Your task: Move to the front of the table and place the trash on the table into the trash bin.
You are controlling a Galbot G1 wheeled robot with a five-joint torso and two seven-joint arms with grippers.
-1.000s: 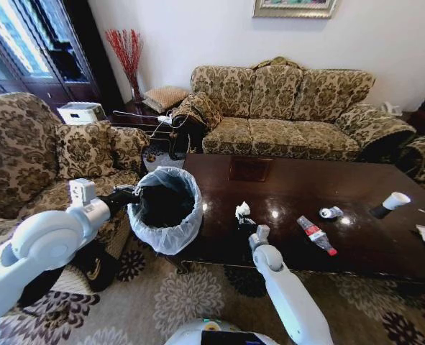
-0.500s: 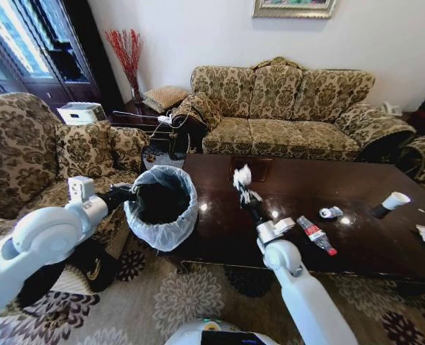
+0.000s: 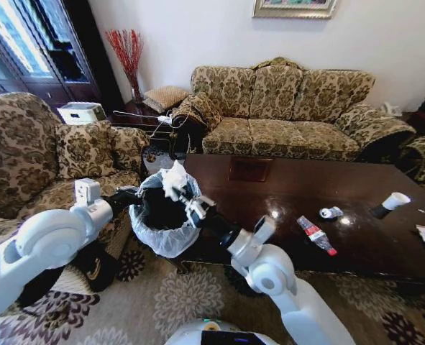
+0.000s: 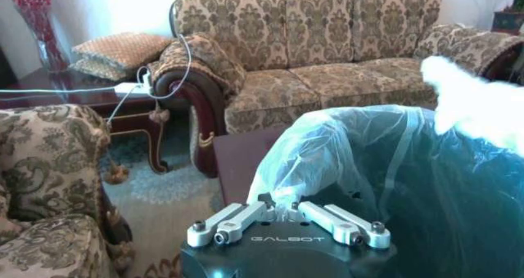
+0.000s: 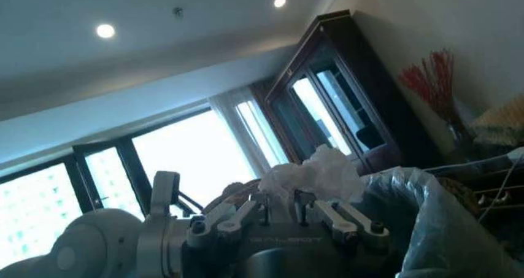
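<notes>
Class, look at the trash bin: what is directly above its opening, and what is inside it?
Above the trash bin, the right gripper holds a crumpled white tissue. The left gripper grips the bin's bag. The interior looks black; its contents cannot be seen.

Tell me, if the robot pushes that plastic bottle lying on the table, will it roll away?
Probably yes. The plastic bottle lies on its side on the glossy table, so a sideways nudge could roll it. It looks clear and seemingly empty, so likely light, and thin enough to dent if squeezed.

Left gripper (image 3: 134,195) (image 3: 185,195) clamped, right gripper opening
</notes>
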